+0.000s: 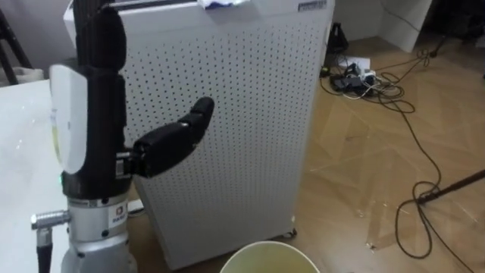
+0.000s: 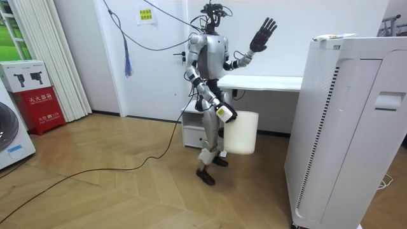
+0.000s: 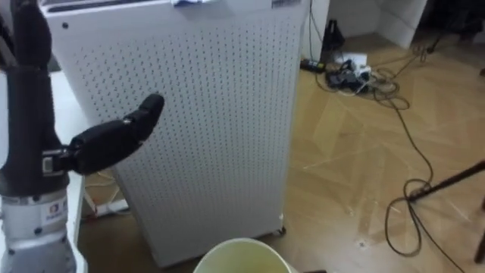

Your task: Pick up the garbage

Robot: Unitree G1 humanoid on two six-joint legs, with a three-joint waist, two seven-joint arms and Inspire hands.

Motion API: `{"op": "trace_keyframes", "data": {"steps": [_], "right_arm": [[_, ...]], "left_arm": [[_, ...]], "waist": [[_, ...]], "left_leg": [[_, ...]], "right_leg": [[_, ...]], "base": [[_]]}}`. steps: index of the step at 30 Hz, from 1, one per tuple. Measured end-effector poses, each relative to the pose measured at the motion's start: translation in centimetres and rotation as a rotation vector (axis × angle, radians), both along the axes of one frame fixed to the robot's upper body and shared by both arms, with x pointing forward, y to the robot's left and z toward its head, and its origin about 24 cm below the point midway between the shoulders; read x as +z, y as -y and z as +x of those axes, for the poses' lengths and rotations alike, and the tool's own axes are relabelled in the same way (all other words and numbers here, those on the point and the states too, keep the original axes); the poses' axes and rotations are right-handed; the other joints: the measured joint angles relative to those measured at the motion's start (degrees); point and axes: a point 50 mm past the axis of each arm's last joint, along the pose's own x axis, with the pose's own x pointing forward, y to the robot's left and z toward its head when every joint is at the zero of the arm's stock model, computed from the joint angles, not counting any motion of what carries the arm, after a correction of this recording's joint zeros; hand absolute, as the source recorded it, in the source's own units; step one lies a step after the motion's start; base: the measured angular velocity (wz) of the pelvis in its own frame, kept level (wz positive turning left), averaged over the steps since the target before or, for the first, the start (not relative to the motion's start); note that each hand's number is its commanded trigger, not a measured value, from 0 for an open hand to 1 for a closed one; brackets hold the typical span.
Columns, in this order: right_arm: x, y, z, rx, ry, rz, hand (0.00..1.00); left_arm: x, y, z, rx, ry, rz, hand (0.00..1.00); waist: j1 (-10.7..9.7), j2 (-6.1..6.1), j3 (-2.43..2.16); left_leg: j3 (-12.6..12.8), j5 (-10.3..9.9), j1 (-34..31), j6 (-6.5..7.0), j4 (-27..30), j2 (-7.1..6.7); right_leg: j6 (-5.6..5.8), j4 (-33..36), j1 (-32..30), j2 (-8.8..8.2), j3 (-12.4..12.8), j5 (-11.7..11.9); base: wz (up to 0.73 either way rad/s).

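Observation:
A crumpled white-and-blue scrap (image 1: 222,4) lies on top of the tall white perforated cabinet (image 1: 235,129) right in front of me; the scrap (image 2: 333,38) also shows in the room view. My left hand (image 1: 98,152) is raised high beside my head, open, fingers straight up and thumb out toward the cabinet, holding nothing. My right hand (image 2: 225,114) hangs at my side, shut on the rim of a white bin (image 2: 241,132). The bin's round rim (image 1: 269,254) shows at the bottom of the eye views.
A white table (image 1: 23,159) stands to my left, behind me in the room view. Cables and a power strip (image 1: 352,76) lie on the wooden floor at the far right. A black stand leg (image 1: 455,186) crosses the floor at right.

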Motion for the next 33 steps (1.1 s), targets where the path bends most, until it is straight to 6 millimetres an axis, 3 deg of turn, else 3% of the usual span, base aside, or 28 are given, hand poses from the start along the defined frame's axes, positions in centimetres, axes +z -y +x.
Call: {"op": "trace_keyframes", "data": {"steps": [1,2,8,19,23,24,25,26,27,28,30,31,32,33], "right_arm": [[-0.1,0.1,-0.4,0.012,-0.010,-0.015,1.00],[-0.1,0.2,-0.3,0.021,-0.011,-0.024,1.00],[0.2,0.5,-0.2,0.073,-0.004,-0.041,1.00],[1.2,-0.2,0.4,0.194,0.033,-0.045,1.00],[1.7,-0.8,0.8,0.240,0.058,-0.063,1.00],[1.7,-1.1,0.8,0.255,0.062,-0.067,1.00],[1.7,-1.6,0.8,0.256,0.065,-0.053,1.00],[1.7,-1.3,0.9,0.252,0.066,-0.059,1.00],[1.8,-0.5,0.9,0.227,0.062,-0.075,1.00],[1.7,-0.3,0.8,0.223,0.050,-0.083,1.00],[1.6,-1.0,0.9,0.251,0.049,-0.084,1.00],[1.8,-1.3,1.1,0.274,0.057,-0.079,1.00],[1.9,-1.4,1.3,0.290,0.063,-0.086,1.00],[1.9,-1.4,1.3,0.298,0.063,-0.092,1.00]], "left_arm": [[0.0,0.2,-0.1,-0.007,0.003,0.000,0.00],[0.3,0.2,-0.1,-0.005,0.019,0.004,0.00],[1.1,0.3,-0.5,0.023,0.051,0.051,0.00],[2.0,0.9,-1.3,0.050,0.130,0.140,0.00],[2.0,1.0,-1.2,0.085,0.137,0.188,0.00],[2.0,1.0,-1.1,0.103,0.147,0.221,0.00],[2.3,1.2,-0.9,0.099,0.158,0.237,0.00],[2.6,1.4,-0.8,0.092,0.170,0.240,0.00],[3.4,1.8,-0.6,0.095,0.212,0.265,0.00],[3.6,1.8,-0.6,0.111,0.224,0.283,0.00],[3.3,1.5,-0.2,0.139,0.203,0.305,0.00],[3.2,1.2,0.2,0.158,0.184,0.304,0.00],[2.9,1.2,0.6,0.156,0.157,0.297,0.00],[2.7,1.3,0.8,0.155,0.146,0.301,0.00]], "waist": [[-0.4,0.56,-0.82],[0.3,1.02,-0.99],[0.9,1.06,-1.05],[1.4,1.04,-1.29],[1.3,1.51,-1.36],[1.0,1.30,-1.15],[-0.1,-0.17,-0.33],[-0.2,0.16,-0.53],[-0.1,0.98,-0.72],[2.0,1.49,-0.80],[2.8,1.70,-0.73],[2.8,2.33,-0.44],[2.1,3.42,-0.64],[1.6,3.96,-0.70]], "left_leg": [[-1.2,0.0,0.4,-0.53,-1.3,0.10],[-1.3,0.5,1.5,-1.13,-2.9,0.45],[-2.2,1.3,5.8,-2.46,-8.5,1.50],[-3.6,1.6,11.1,-2.87,-13.2,1.76],[-4.4,1.6,12.5,-2.95,-12.9,1.64],[-4.0,1.5,12.0,-3.04,-11.0,1.29],[-3.6,0.9,8.6,-3.89,-6.6,0.33],[-3.6,1.1,7.0,-4.07,-8.2,0.29],[-2.6,4.2,4.8,-2.83,-11.4,0.63],[-0.5,5.2,5.3,-2.43,-12.4,0.64],[-0.9,5.1,6.6,-2.42,-13.0,0.50],[-5.1,5.1,7.4,-2.44,-13.4,0.59],[-7.7,5.0,7.5,-2.85,-13.5,0.84],[-7.7,5.1,7.9,-3.03,-13.8,0.85]], "right_leg": [[-0.13,-2.3,1.1,0.74,-0.4,0.4],[-0.55,-4.3,2.4,1.55,-0.5,1.1],[-0.96,-10.4,7.1,3.36,-1.2,1.5],[-1.12,-17.5,13.6,4.71,-1.1,1.9],[-1.19,-18.0,14.9,4.72,1.0,1.9],[-1.29,-19.0,16.5,4.05,3.0,2.1],[-1.12,-20.8,18.0,2.63,8.6,2.2],[-0.92,-21.1,17.8,2.51,11.0,2.3],[-0.23,-20.6,16.1,2.26,12.8,1.9],[0.76,-20.7,15.1,2.16,11.5,2.5],[0.74,-21.6,15.4,2.35,7.2,2.7],[-0.06,-22.6,14.3,3.37,5.8,3.6],[-0.42,-23.1,13.9,3.94,4.9,6.0],[-0.44,-23.0,14.1,3.94,4.2,6.4]], "base": [[0.26],[0.10],[0.00],[-0.02],[-0.11],[0.29],[0.45],[0.64],[0.12],[-0.09],[-0.54],[-0.66],[-0.46],[-0.14]]}}
